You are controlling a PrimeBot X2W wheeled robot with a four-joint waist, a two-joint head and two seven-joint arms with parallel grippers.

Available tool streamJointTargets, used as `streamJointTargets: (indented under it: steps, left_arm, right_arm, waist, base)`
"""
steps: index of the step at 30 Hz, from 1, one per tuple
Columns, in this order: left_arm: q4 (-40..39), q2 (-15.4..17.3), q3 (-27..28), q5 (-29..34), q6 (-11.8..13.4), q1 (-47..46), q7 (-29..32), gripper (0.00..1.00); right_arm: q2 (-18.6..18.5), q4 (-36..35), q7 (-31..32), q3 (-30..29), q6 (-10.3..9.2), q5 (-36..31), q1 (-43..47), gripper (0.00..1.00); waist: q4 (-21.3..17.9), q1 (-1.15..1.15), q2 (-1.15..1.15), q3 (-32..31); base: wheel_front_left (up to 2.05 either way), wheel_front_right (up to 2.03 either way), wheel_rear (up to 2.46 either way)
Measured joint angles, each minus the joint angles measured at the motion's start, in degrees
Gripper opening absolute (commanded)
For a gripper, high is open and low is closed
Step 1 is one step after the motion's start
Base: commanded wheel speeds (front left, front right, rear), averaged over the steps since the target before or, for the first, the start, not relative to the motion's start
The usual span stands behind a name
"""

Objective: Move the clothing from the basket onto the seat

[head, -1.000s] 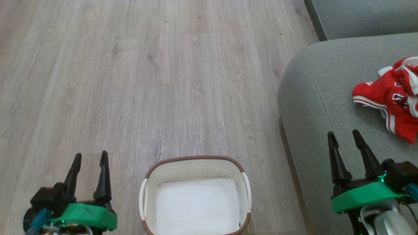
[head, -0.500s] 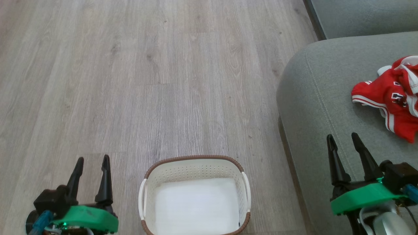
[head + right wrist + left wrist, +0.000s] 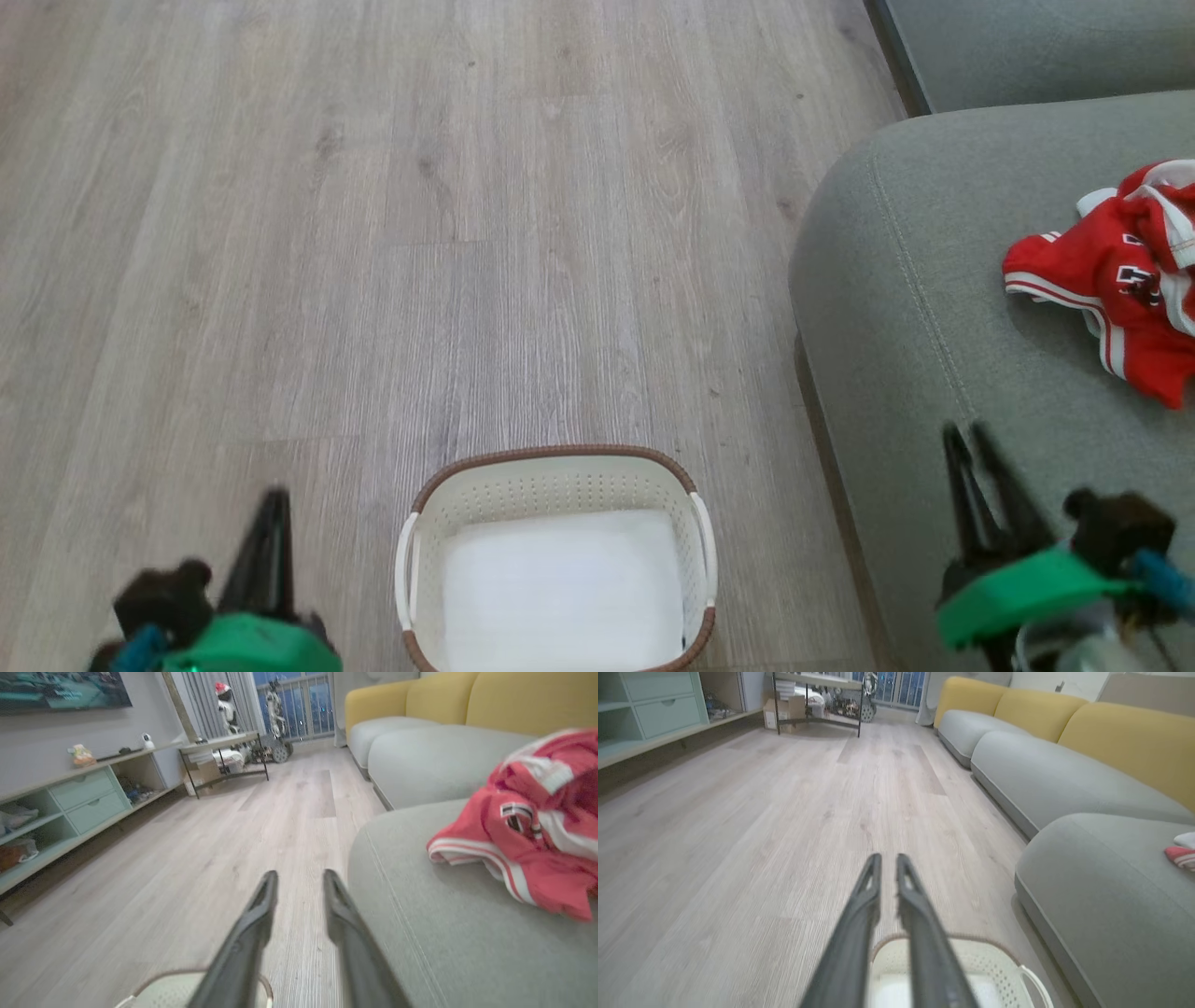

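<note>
- Clothing (image 3: 1116, 289) is lying crumpled on the seat (image 3: 915, 308); the basket (image 3: 551, 453) beside the seat is showing a bare bottom.
- It is looking light, limp and slippery: pinch a bunched fold.
- Left gripper (image 3: 886, 858) is hanging narrowly parted, right gripper (image 3: 299, 877) wider, both gripping nothing.

Soft, even light lies on the floor (image 3: 467, 233), with only faint shadows. The left gripper (image 3: 269, 537) and right gripper (image 3: 971, 467) are smeared by blur. The basket (image 3: 560, 455) glares white inside. Wrist views bow at the edges, and the clothing (image 3: 528, 858) is perhaps out of focus.
</note>
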Motion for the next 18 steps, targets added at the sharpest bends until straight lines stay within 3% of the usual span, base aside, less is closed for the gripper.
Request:
streamJointTargets:
  steps: [4, 18]
  left_arm:
    - [3.0, -0.8, 0.0, -0.6, 0.0, 2.3, 0.6, 0.00]
    - [3.0, -0.9, 0.3, -9.1, 0.0, 1.9, 2.6, 0.00]
  right_arm:
    - [0.2, 3.1, 0.2, 0.3, 0.00, 0.5, 2.4, 0.00]
    - [1.2, 3.3, 2.5, -0.4, 0.00, 8.7, 2.1, 0.00]
  waist:
    - [0.0, 0.00, 0.00, 0.0]
    - [0.2, 0.00, 0.00, 0.1]
  base:
    - [0.00, 0.00, 0.00]
    - [0.00, 0.00, 0.00]
